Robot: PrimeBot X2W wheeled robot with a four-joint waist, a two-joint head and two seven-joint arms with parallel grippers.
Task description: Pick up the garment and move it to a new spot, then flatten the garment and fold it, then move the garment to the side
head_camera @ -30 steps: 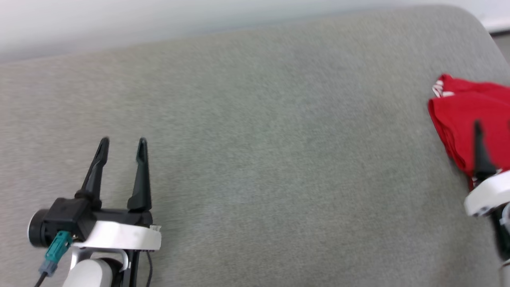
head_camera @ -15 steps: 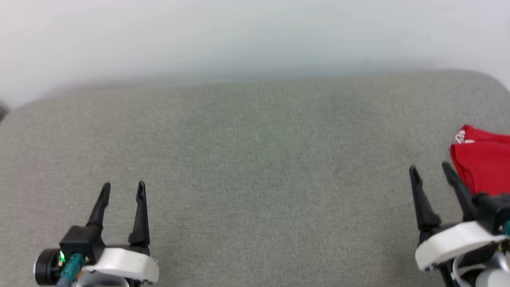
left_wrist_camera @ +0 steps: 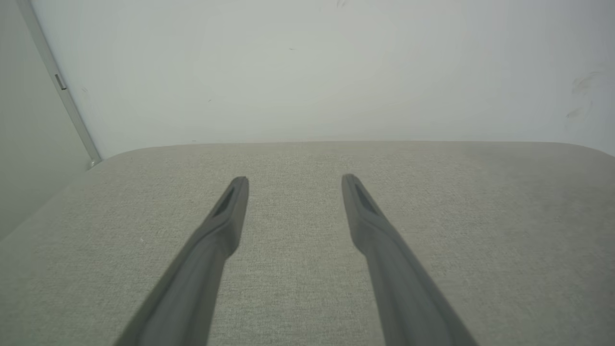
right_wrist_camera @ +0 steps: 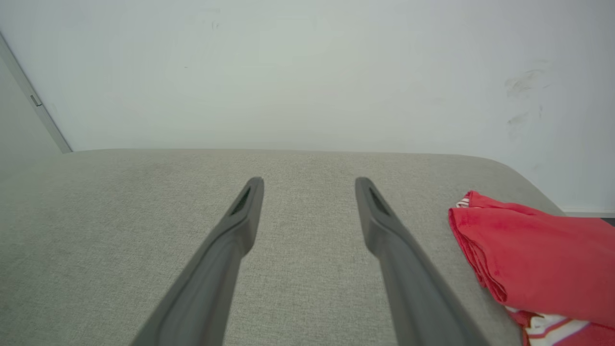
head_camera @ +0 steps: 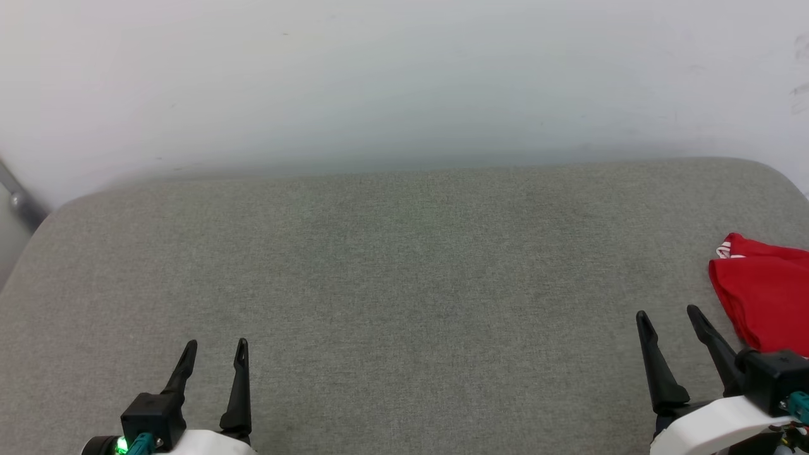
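Note:
The red garment [head_camera: 765, 297] lies folded at the far right of the grey cushioned surface [head_camera: 404, 278], a bit of striped trim showing at its top corner. The right wrist view has the garment [right_wrist_camera: 538, 254] to the right of the fingers, with white and red trim at its lower edge. My right gripper [head_camera: 669, 314] stands open just left of the garment, apart from it and empty. At the lower left my left gripper [head_camera: 215, 345] is open too, holding nothing. In each wrist view, the left gripper [left_wrist_camera: 294, 179] and right gripper [right_wrist_camera: 309, 180] point toward the wall.
A pale wall [head_camera: 404, 82] rises behind the grey surface. A metal strip [head_camera: 19, 202] runs down the wall at the far left. The surface has rounded corners, and its right edge [head_camera: 797, 189] drops off close behind the garment.
The head camera has swung left and tilted up, bringing the wall into view. My right gripper has drawn back off the garment and now stands open beside it.

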